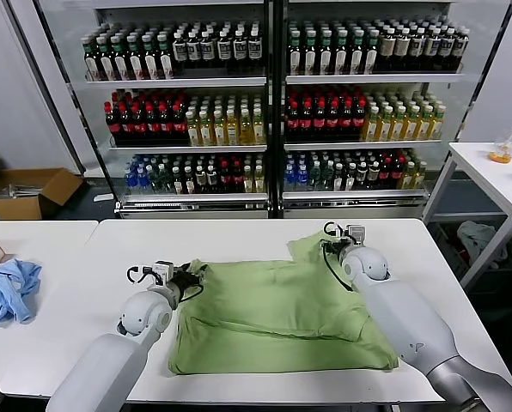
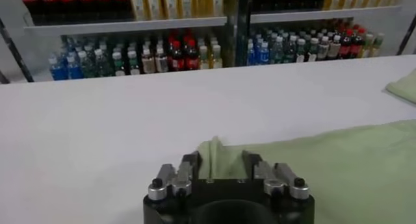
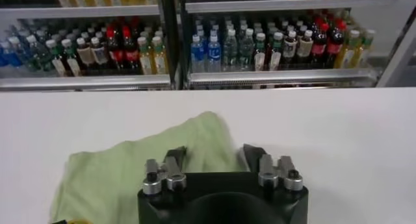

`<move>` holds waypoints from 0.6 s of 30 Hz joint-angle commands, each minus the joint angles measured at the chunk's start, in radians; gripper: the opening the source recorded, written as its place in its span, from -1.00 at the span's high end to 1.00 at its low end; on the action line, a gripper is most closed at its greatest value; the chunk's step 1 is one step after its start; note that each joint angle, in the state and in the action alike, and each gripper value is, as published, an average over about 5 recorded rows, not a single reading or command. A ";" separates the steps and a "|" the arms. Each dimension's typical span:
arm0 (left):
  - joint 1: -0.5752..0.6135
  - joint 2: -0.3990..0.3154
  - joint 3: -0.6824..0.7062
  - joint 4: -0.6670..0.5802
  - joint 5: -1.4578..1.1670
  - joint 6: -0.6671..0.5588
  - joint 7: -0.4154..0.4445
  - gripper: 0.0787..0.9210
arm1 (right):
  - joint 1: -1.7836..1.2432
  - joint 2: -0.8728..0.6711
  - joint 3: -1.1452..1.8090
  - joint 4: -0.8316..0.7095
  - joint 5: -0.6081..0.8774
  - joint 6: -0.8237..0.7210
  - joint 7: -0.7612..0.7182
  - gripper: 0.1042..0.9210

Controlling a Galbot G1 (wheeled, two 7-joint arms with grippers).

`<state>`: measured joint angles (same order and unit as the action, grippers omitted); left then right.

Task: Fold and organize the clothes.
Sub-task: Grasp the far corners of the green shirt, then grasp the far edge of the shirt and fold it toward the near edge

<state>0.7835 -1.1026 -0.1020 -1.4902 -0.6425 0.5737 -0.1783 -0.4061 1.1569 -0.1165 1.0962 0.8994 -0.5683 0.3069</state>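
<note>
Both arms reach forward low over a white table (image 1: 239, 236), 1 at each far corner of a light green shirt (image 1: 277, 313) spread flat mid-table. The left gripper (image 2: 220, 163) is closing on a raised tuft of the shirt's far left corner. The right gripper (image 3: 214, 159) straddles a fold at the far right corner; whether its fingers grip is unclear. The collar and print are hidden.

This is looking like a robot test lab dressed as a shop: beyond the left gripper (image 1: 190, 280) and right gripper (image 1: 333, 246), glass-fronted coolers (image 1: 273, 103) are standing packed with rows of bottles (image 1: 187, 120). Plain white tables (image 1: 239, 236) are filling the floor, with a cardboard box (image 1: 33, 190) sitting far off the left gripper's outer side.
</note>
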 commanded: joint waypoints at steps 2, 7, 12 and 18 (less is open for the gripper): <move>0.000 -0.002 -0.002 -0.001 -0.049 -0.004 0.022 0.35 | -0.001 0.002 -0.005 0.001 0.042 -0.010 -0.022 0.18; 0.014 0.005 -0.019 -0.026 -0.072 -0.023 0.035 0.69 | -0.032 -0.024 0.004 0.094 0.003 0.015 -0.052 0.52; 0.040 0.022 -0.042 -0.077 -0.100 -0.036 0.043 0.85 | -0.072 -0.061 0.025 0.205 -0.028 0.065 -0.073 0.88; 0.094 0.051 -0.083 -0.181 -0.137 -0.041 0.045 0.87 | -0.149 -0.120 0.089 0.358 -0.027 0.094 -0.077 1.00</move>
<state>0.8228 -1.0775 -0.1435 -1.5490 -0.7271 0.5414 -0.1388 -0.4785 1.0959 -0.0837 1.2585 0.8899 -0.5191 0.2456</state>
